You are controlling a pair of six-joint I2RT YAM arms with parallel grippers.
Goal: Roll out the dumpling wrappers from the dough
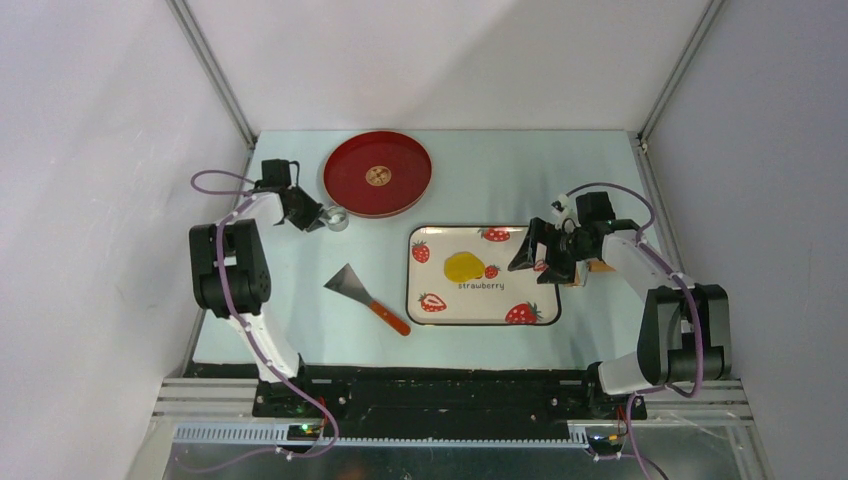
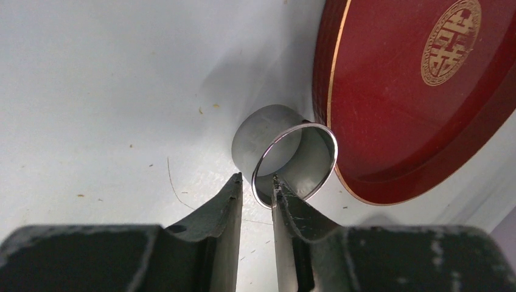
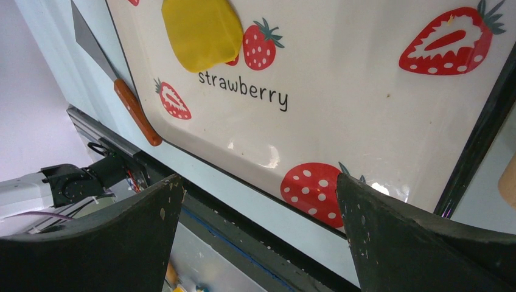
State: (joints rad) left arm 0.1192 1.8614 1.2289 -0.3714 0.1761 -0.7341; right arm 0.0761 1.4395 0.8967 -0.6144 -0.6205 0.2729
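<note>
Left of the strawberry tray [image 1: 470, 308], our left tool [image 2: 256, 179] reaches down, narrow, astride one metal ring's [image 2: 249, 135] wall; we cannot tell if it grips. Our right tool [image 3: 258, 179] hovers wide over the tray's right edge. One dough [image 1: 464, 266] patch lies on it.

The dough [image 1: 463, 266] is showing bright yellow on a cream tray [image 1: 470, 306] carrying red strawberry prints, black lettering and a dark rim. The plate [image 1: 402, 188] is showing deep red with a gold emblem; the ring cutter [image 2: 255, 139] is gleaming silver.
</note>
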